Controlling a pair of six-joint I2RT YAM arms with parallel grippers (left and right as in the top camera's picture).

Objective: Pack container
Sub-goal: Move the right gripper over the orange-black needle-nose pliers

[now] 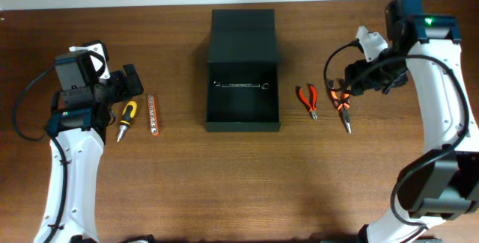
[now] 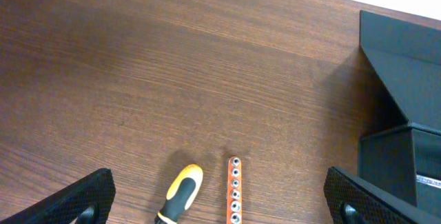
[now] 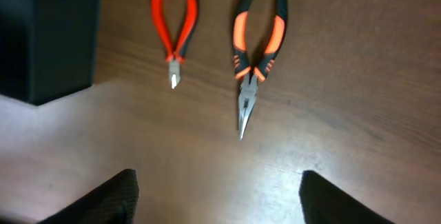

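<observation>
One black container (image 1: 243,125) sits mid-table (image 1: 239,187), its lid open at the far side, with one wrench (image 1: 241,86) inside. Two pliers lie to its right, near each other but apart: a small red pair (image 1: 308,99) and a longer orange-and-black pair (image 1: 343,110). To its left, one yellow-handled screwdriver (image 1: 126,117) and one orange bit strip (image 1: 153,115) lie side by side. The left gripper (image 2: 220,200) hovers by those two and the right gripper (image 3: 217,196) by the pliers, each with fingers spread wide and empty.
</observation>
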